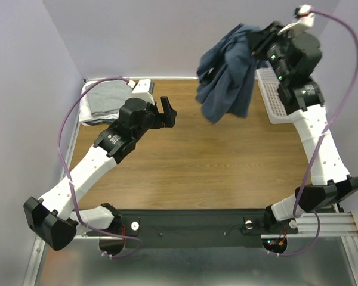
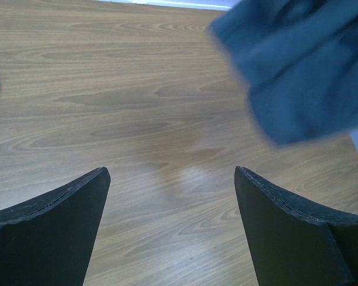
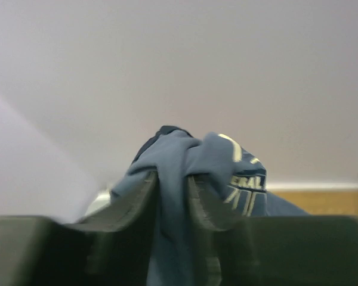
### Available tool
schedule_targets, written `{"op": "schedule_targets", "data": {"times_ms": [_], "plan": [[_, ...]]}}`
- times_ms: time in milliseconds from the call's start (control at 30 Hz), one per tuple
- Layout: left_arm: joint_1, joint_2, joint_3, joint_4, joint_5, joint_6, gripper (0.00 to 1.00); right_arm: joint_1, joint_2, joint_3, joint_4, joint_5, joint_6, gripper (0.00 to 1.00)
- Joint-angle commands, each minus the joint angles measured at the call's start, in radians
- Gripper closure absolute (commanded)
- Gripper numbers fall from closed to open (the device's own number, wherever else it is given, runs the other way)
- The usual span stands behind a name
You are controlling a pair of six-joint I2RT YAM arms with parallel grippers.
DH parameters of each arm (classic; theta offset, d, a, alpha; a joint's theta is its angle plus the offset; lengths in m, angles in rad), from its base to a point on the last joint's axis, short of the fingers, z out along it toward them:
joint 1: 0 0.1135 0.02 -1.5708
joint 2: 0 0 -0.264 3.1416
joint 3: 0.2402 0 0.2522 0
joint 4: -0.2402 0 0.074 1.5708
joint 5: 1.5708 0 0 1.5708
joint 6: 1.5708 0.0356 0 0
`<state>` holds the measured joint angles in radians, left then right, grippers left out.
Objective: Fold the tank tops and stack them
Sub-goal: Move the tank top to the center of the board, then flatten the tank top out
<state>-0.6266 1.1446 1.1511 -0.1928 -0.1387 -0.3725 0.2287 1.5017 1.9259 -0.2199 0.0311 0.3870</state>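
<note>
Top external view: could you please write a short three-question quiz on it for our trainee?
1. True or false: the left pincer holds cloth.
2. Which one grips the raised blue tank top? A) left pincer B) right pincer C) neither
3. Fill in: the grey tank tops lie at the far ___ corner of the table.
Key: 1 false; 2 B; 3 left.
</note>
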Motion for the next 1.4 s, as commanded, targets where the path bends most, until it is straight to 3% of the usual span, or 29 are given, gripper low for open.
{"op": "schedule_targets", "data": {"times_ms": [0,33,67,133,233,333,400,500,600,700,1000,1367], "plan": [[0.007,-0.006,-0.019,0.062,-0.004,-0.058,0.02,0.038,-0.001,-0.197,0.070,0.011,0.056,0.50],[0.007,0.001,-0.021,0.061,0.001,-0.065,0.02,0.038,0.000,-0.261,0.068,0.036,0.058,0.29],[0.008,0.018,-0.025,0.062,0.005,-0.071,0.02,0.037,0.000,-0.298,0.062,0.059,0.061,0.22],[0.008,0.035,-0.037,0.064,0.019,-0.091,0.02,0.038,-0.001,-0.356,0.059,0.092,0.072,0.12],[0.008,0.070,-0.080,0.079,0.048,-0.137,0.02,0.040,0.011,-0.462,0.018,0.118,0.102,0.10],[0.008,0.102,-0.152,0.118,0.114,-0.198,0.06,0.040,-0.018,-0.614,0.008,0.030,0.147,0.14],[0.008,0.119,-0.215,0.151,0.174,-0.221,0.14,0.063,-0.064,-0.749,0.007,0.032,0.164,0.22],[0.002,0.129,-0.292,0.185,0.197,-0.253,0.19,0.110,-0.125,-0.916,0.005,0.049,0.185,0.28],[-0.008,0.136,-0.353,0.188,0.174,-0.273,0.23,0.141,-0.214,-1.019,-0.021,0.069,0.219,0.31],[-0.008,0.138,-0.416,0.181,0.096,-0.316,0.27,0.162,-0.281,-1.154,-0.064,0.082,0.251,0.41],[-0.008,0.138,-0.436,0.187,0.018,-0.367,0.27,0.207,-0.360,-1.285,-0.128,0.084,0.308,0.65],[0.011,0.119,-0.412,0.168,-0.025,-0.364,0.27,0.255,-0.305,-1.334,-0.130,0.127,0.322,0.68]]}}
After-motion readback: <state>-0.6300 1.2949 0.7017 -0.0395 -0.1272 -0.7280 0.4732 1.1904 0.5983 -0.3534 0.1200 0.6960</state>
